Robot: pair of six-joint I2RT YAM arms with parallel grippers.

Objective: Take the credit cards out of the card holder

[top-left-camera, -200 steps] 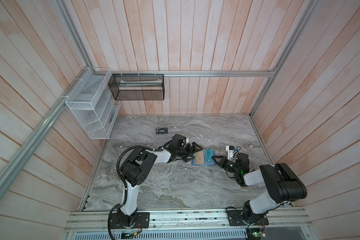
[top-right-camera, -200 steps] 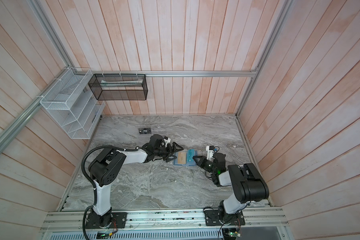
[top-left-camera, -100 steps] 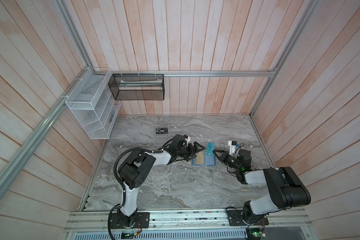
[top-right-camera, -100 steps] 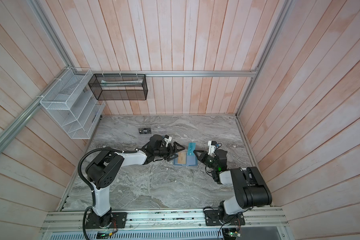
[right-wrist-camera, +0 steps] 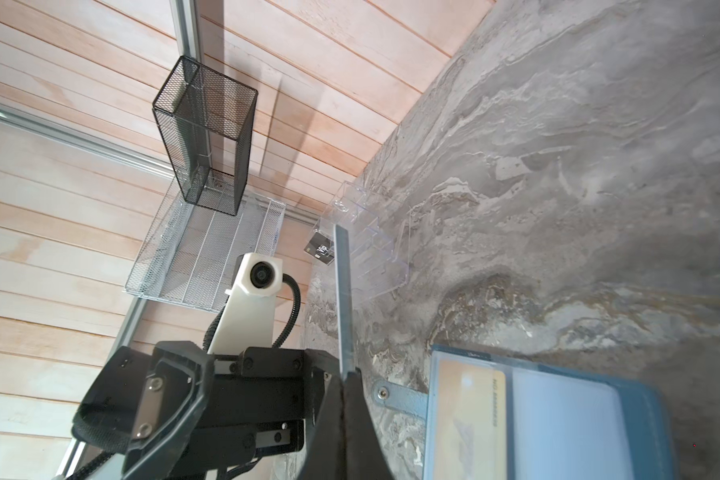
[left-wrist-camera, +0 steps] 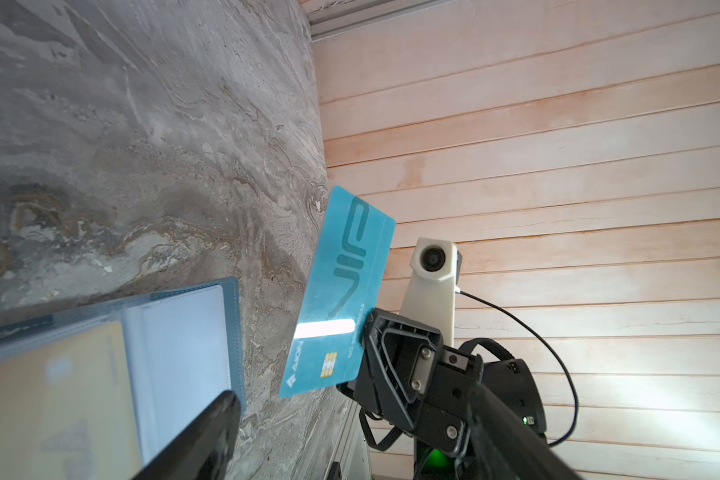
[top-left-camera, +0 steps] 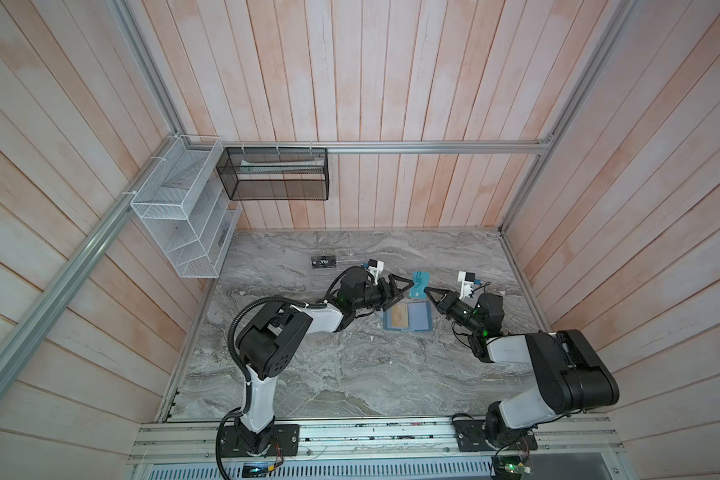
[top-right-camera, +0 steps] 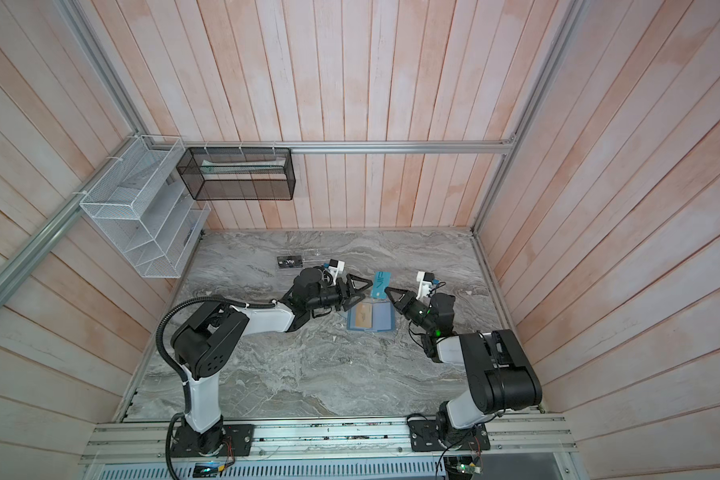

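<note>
The slate-blue card holder lies open on the marble top, with a gold-yellow credit card in its left pocket. My right gripper is shut on one edge of the teal credit card, holding it upright in the air just behind the holder. My left gripper is open and points at the teal card from the left without touching it. One of its fingers hovers over the holder's edge. No dark blue card shows.
A clear acrylic rack with a black "Vip" card stands at the back left. A white wire shelf and a black mesh basket hang on the walls. The holder's snap tab lies flat at the holder's left edge.
The right gripper has drawn the teal card out of the card holder and lifted it up and back. The left gripper has also risen and moved a little back.
</note>
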